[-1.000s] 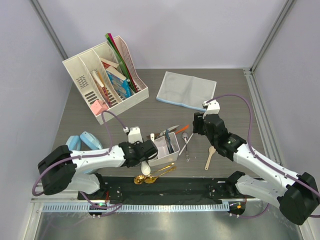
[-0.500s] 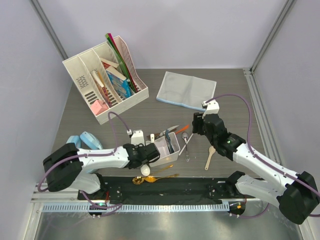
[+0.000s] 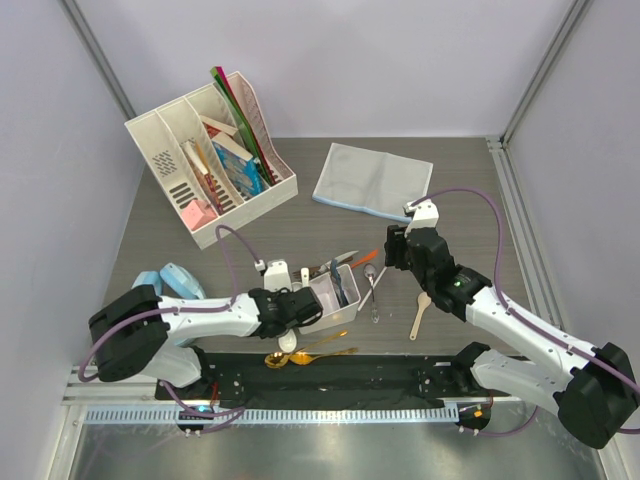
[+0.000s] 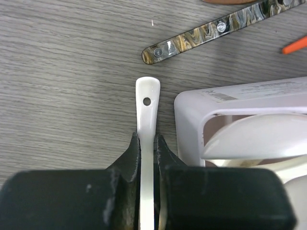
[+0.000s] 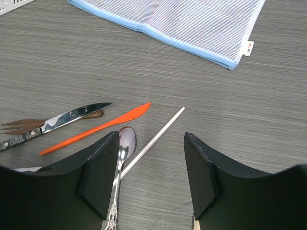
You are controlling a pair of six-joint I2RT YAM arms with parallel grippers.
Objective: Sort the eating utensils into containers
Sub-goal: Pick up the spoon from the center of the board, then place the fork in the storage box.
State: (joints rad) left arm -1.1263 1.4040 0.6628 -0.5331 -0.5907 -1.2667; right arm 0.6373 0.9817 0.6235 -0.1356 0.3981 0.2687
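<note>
Beside box [image 4: 192, 110] | left hand [image 4: 147, 143] pinches white spoon [image 4: 147, 103], clear from wrist only | right hand [image 5: 151, 143] spread

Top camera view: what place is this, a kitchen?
Likely a robot lab bench, not a kitchen: a left arm and right arm bolted to a grey table, plain walls, a file organizer.

Both arms reach inward.
Left gripper [image 4: 147, 143] pinches a white spoon [image 4: 147, 101]; right gripper [image 5: 151, 143], at its two o'clock, hangs with jaws apart.
</note>
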